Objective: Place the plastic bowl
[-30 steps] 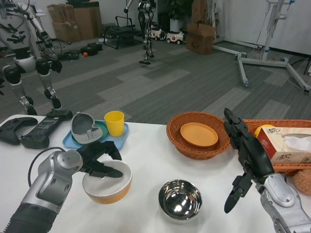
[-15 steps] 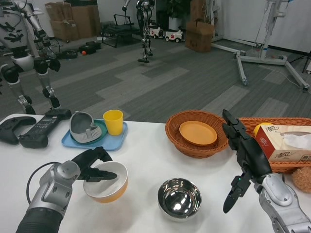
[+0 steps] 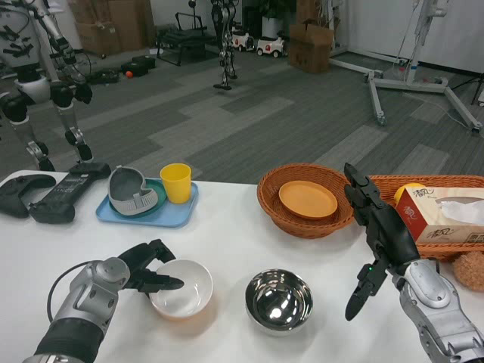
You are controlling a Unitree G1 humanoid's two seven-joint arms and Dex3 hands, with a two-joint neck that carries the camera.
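Lowered onto the table (image 3: 234,242), plastic bowl (image 3: 181,289) under left robot hand (image 3: 146,268).

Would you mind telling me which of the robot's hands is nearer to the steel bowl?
Right. The right hand hangs open just right of the steel bowl, fingertips apart from it. The left hand grips the plastic bowl, which lies between it and the steel one.

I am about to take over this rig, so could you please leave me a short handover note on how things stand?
Left hand: holds the near-left rim of the plastic bowl, which seems to rest on the white table left of the steel bowl.
Right hand: open, raised near the wicker basket, holding nothing.
Done: bowl appears set down.
Left: release and draw the hand away.
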